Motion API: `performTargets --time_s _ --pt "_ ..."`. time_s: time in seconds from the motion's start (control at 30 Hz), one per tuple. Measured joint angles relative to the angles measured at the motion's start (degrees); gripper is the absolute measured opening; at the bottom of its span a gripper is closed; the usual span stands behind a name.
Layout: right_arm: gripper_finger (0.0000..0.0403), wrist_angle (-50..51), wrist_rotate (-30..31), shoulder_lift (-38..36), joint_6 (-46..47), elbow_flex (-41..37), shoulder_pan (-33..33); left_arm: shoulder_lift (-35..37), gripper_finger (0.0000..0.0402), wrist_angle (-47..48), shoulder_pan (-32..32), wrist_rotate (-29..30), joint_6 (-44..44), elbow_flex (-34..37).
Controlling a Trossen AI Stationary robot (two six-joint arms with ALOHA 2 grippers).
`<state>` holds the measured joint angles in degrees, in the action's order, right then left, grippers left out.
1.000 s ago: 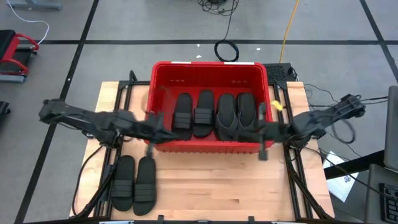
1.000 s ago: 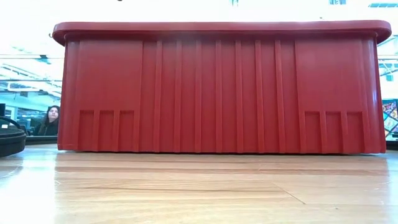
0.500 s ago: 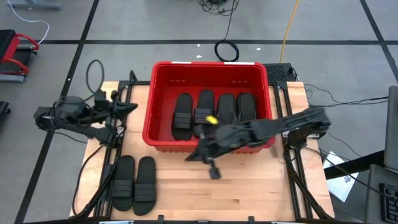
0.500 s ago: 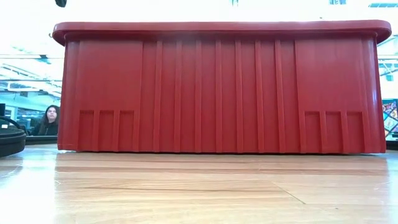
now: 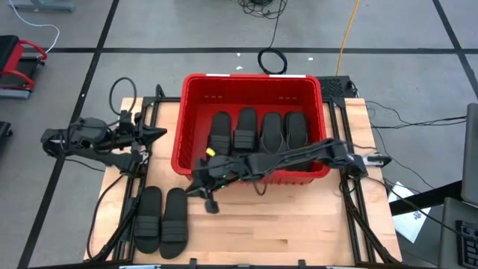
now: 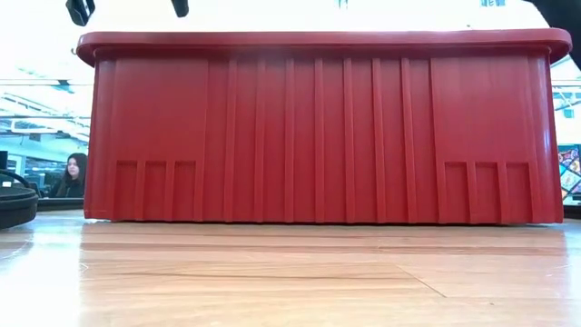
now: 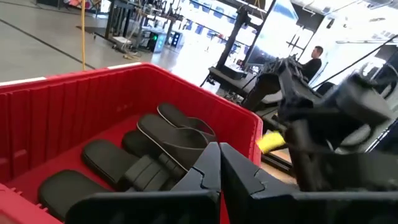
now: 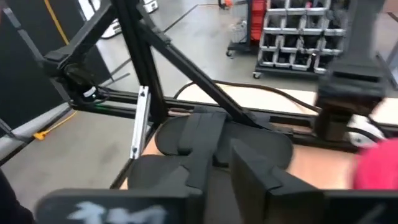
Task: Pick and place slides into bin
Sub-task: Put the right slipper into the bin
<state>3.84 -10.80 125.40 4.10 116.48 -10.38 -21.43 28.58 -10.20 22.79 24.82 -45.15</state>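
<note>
Four black rubber sandals (image 5: 254, 134) lie inside the large red plastic crate (image 5: 196, 90); two band-strap sandals (image 5: 160, 220) wait on the wooden table (image 5: 284, 232). The right gripper (image 5: 210, 200), fingers slightly parted and empty, reaches toward them. The left gripper (image 5: 158, 132) is closed, parked beside the crate.

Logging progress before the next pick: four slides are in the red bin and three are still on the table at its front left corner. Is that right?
Not quite. The high view shows two slides left on the table, not three, side by side near its front left corner. The four in the red bin are right.
</note>
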Motion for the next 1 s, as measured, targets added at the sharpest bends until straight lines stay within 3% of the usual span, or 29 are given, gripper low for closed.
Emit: performTargets --time_s 0.3,0.53,0.77,1.0 --pt "0.0171 -3.5 -2.0 9.1 -1.2 4.2 -2.3 0.0 0.0002 0.1 0.0 0.7 -0.3 0.0" --pt "0.0193 -4.0 -2.7 10.4 0.8 4.2 -3.0 0.0 0.0015 0.1 0.0 0.2 -2.8 0.0" --pt "0.0149 0.6 -0.8 0.4 0.4 4.0 -2.9 -1.3 0.0007 0.1 -0.1 -19.4 -4.1 0.0" --pt "0.0013 18.9 11.5 -16.9 -6.7 4.2 -3.4 -9.3 0.0001 0.0 -5.2 -33.7 2.3 0.0"
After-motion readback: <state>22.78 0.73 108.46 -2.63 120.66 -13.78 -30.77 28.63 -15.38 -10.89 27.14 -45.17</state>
